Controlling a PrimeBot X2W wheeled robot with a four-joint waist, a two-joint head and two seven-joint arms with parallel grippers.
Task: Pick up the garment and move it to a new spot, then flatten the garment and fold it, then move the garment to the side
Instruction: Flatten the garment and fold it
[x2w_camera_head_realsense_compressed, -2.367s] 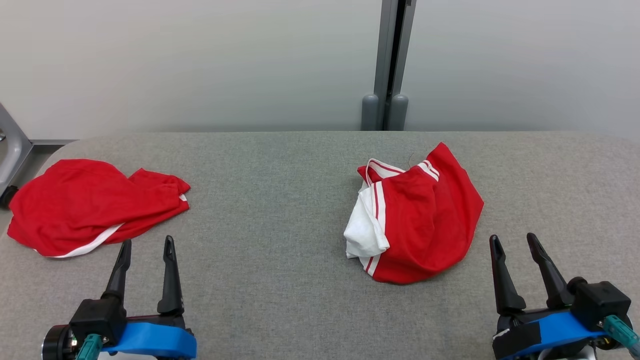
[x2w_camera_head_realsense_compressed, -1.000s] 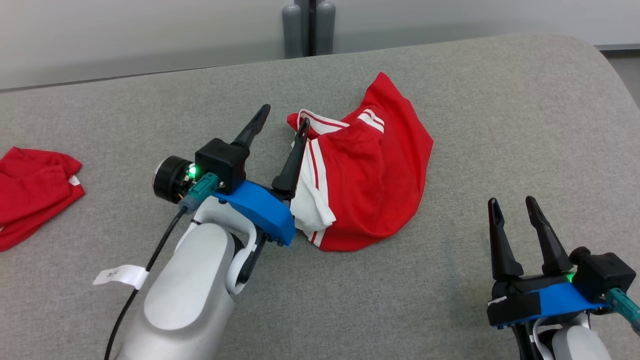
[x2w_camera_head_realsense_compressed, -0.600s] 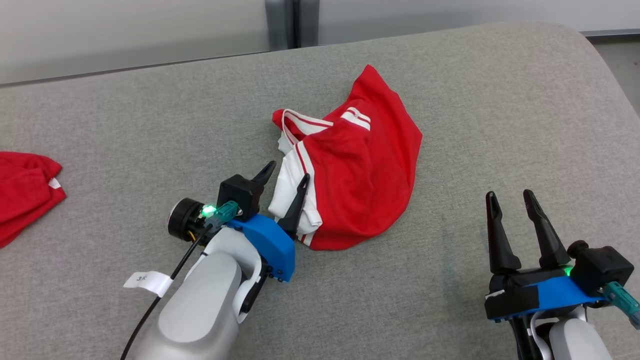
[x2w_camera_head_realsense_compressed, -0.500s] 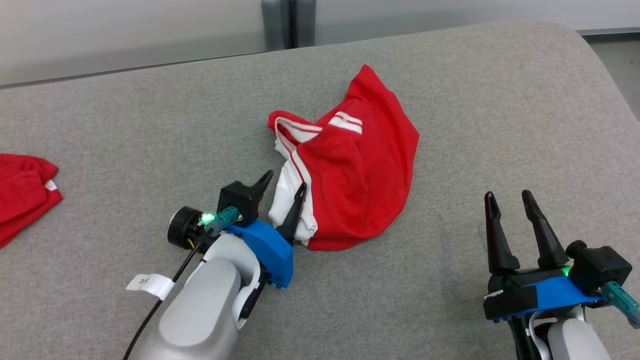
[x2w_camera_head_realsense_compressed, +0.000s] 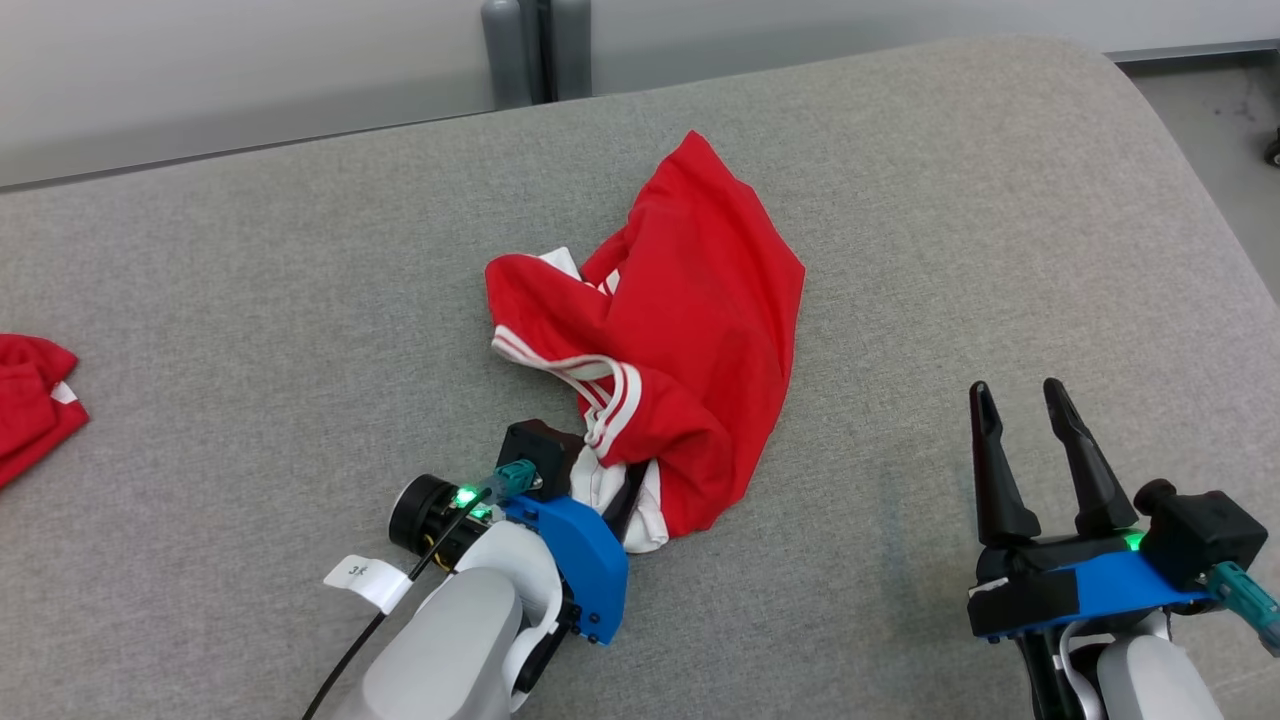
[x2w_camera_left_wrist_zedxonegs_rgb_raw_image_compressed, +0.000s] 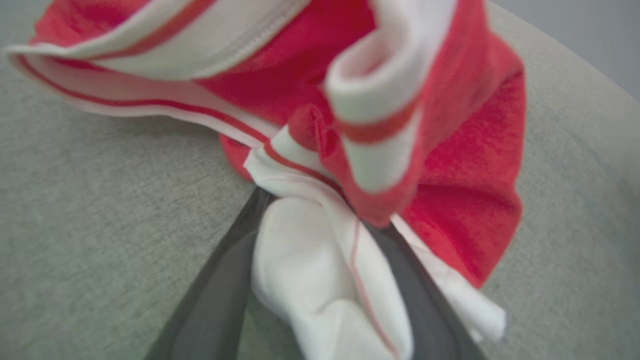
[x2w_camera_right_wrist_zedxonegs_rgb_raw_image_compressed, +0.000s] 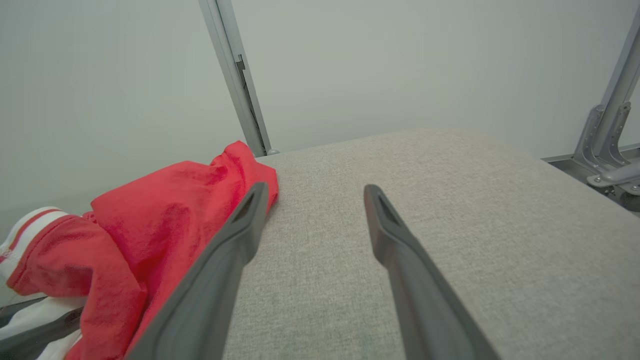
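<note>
Red-white garment (x2w_camera_head_realsense_compressed: 700, 320) bunched inside left gripper (x2w_camera_left_wrist_zedxonegs_rgb_raw_image_compressed: 320, 215), clamp unclear; right gripper (x2w_camera_head_realsense_compressed: 1018, 395) spread, empty.

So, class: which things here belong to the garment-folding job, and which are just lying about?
In the job: red-and-white garment; left gripper, white cloth between its fingers; right gripper, open.
Lying about: second red garment, far left; grey post.

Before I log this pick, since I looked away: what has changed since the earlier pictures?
The left gripper reached to the garment, drew back toward the robot, and now has its white edge between its fingers; the garment bunched up and followed. Whether it is clamped is unclear. The right gripper stayed open and idle; the other red garment lay untouched.
</note>
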